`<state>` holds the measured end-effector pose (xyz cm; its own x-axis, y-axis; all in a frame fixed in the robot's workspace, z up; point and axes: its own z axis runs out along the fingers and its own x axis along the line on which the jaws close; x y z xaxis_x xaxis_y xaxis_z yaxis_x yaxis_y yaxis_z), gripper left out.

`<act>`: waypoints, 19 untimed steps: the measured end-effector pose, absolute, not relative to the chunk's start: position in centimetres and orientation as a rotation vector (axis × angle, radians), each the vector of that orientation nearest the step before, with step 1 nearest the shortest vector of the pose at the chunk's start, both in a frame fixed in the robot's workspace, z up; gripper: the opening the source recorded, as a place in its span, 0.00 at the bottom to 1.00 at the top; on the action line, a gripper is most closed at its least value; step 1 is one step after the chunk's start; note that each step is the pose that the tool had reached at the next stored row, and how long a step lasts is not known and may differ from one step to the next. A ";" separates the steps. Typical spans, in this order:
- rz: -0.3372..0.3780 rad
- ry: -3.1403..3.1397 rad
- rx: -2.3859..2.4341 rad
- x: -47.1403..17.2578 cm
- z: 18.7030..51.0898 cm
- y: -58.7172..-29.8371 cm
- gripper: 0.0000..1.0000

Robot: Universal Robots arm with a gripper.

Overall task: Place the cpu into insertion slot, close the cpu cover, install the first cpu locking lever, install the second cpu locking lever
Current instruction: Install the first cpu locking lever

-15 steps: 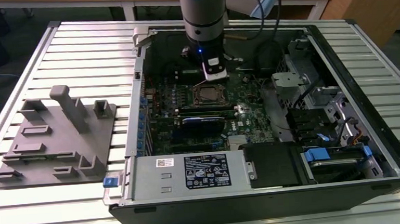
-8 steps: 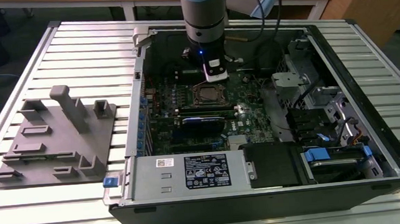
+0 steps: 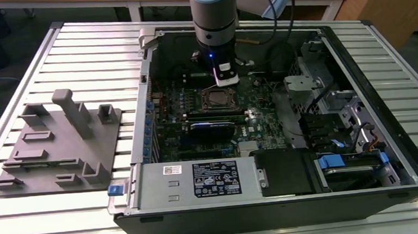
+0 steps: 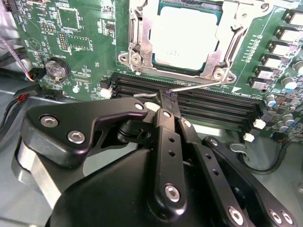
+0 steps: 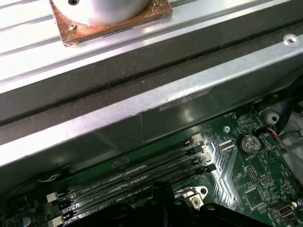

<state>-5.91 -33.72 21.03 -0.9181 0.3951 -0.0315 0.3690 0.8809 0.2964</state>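
A: Where is the cpu (image 4: 185, 37) found?
B: Seated under the lowered cover (image 4: 138, 33); in the exterior view, at 6 o'clock from the gripper (image 3: 225, 80), which is closed at a lever (image 4: 199, 86) (thin, springy). If let slip, it could be flung back.

A green circuit board (image 4: 85, 28) frames the silver-grey cpu (image 4: 187, 38) and its bright silver cpu cover (image 4: 137, 45). The memory slots (image 4: 213, 109) are black with white clips (image 4: 258, 124). The gripper (image 4: 168, 97) is black, the thin locking lever (image 4: 199, 86) silver. The computer case (image 3: 273, 219) is black with blue tabs (image 3: 115, 189). The table (image 3: 59, 50) is pale grey and ribbed, the fixture (image 3: 59, 153) plain grey.
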 end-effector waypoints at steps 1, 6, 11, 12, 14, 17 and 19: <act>0.439 2.958 0.602 -5.9 21.0 -33.7 0.11; 0.438 2.958 0.605 -5.8 20.8 -33.7 0.11; 0.438 2.957 0.605 -5.8 20.7 -33.7 0.11; 0.438 2.957 0.605 -5.8 20.7 -33.7 0.11; 0.439 2.957 0.605 -5.8 20.6 -33.7 0.11; 0.438 2.957 0.605 -5.8 20.5 -33.7 0.11; 0.438 2.957 0.605 -5.8 20.4 -33.7 0.11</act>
<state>-5.80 -33.70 20.45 -0.9172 0.3971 -0.0315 0.3709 0.8802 0.2961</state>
